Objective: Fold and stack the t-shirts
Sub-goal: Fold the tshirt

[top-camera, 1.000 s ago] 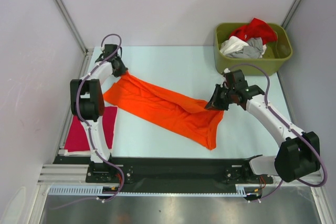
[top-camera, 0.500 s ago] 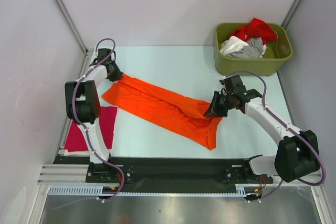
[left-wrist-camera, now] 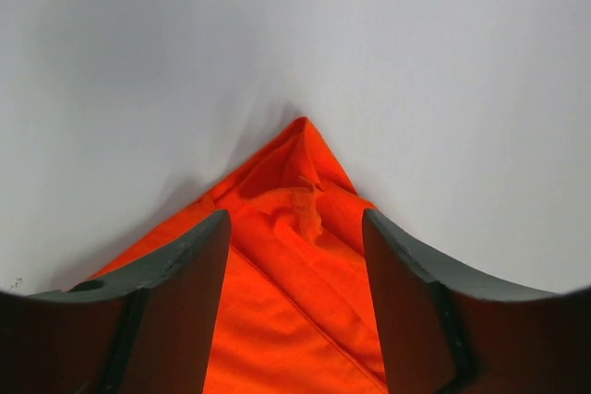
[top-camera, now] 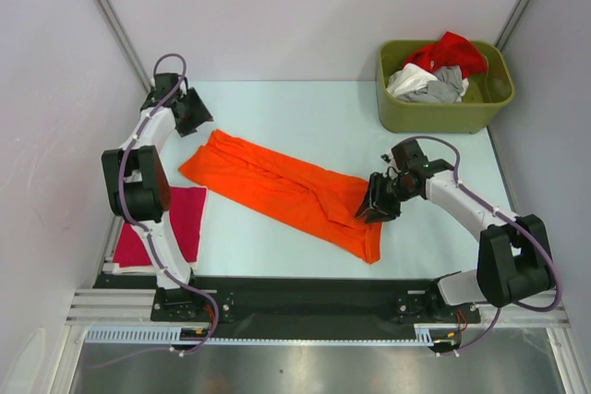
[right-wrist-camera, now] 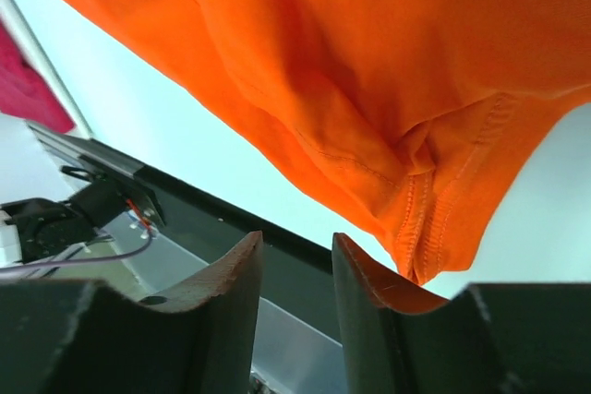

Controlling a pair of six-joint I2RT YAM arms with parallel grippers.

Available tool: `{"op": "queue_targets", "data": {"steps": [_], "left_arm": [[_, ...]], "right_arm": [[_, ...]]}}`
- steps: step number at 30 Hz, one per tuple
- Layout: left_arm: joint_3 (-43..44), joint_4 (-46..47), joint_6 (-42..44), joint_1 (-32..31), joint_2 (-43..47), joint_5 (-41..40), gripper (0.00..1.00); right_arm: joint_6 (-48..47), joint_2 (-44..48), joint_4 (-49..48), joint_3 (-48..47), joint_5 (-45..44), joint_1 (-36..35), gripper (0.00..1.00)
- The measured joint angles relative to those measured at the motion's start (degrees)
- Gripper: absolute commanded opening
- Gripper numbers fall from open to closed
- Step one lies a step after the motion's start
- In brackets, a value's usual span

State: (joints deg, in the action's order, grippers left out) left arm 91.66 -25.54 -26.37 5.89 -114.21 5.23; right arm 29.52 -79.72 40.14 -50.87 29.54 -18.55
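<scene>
Along the near edge, a black rail (top-camera: 305,297) with both arm bases bolted on. Just beyond it at the far left, a magenta-red t-shirt (top-camera: 137,244), folded flat on the table (top-camera: 277,108) and partly behind the left arm's lower link.

Toward the middle, the large orange t-shirt (top-camera: 277,186), spread in a long rumpled band slanting from far left to near right, apart from the magenta-red t-shirt. At its near-right end, the right gripper (top-camera: 377,202), raised above the bunched cloth. From the right wrist camera: fingers (right-wrist-camera: 222,302) parted by a narrow gap, rail and table showing through it, no cloth seen between them. A stitched fold of orange hem close by the outer side of one finger; touching or not, cannot tell.

Farther back on the left, the left gripper (top-camera: 191,113), clear of the orange t-shirt and just beyond its far-left corner. From the left wrist camera: fingers (left-wrist-camera: 175,292) spread wide, nothing clamped, the shirt's pointed corner lying on the table ahead of the gap.

Farthest, in the far right corner, an olive-green plastic bin (top-camera: 434,119). In it, a red t-shirt (top-camera: 452,51) heaped toward the back rim, with a white t-shirt (top-camera: 406,80) and a grey t-shirt (top-camera: 445,89) crumpled in front of it.
</scene>
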Motion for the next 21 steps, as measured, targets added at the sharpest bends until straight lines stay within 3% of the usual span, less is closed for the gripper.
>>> {"op": "queue_targets", "data": {"steps": [2,4,6,7,13,21], "left_arm": [[0.85,-1.31,0.04,-0.24,-0.09,1.03,0.67],[1.90,-2.56,0.17,-0.70,-0.46,1.55,0.57],[2.71,-2.99,0.68,-1.38,-1.03,2.56,0.39],[2.71,-3.08,0.76,-1.73,-1.16,3.02,0.38],[-0.24,-0.46,1.38,-4.61,-1.07,6.51,0.48],[1.60,0.83,0.98,-7.56,-4.83,10.25,0.42]], "right_arm": [[-0.28,0.24,0.11,-0.02,0.76,1.88,0.43],[-0.33,0.31,-0.07,-0.15,1.25,4.42,0.43],[0.22,-0.20,-0.85,-0.83,1.44,6.25,0.38],[0.74,-0.90,-1.66,-1.60,1.57,6.49,0.37],[5.49,-14.88,-10.56,-13.07,2.97,2.75,0.31],[12.04,-37.22,-22.08,-32.96,1.92,-3.96,0.21]]}}
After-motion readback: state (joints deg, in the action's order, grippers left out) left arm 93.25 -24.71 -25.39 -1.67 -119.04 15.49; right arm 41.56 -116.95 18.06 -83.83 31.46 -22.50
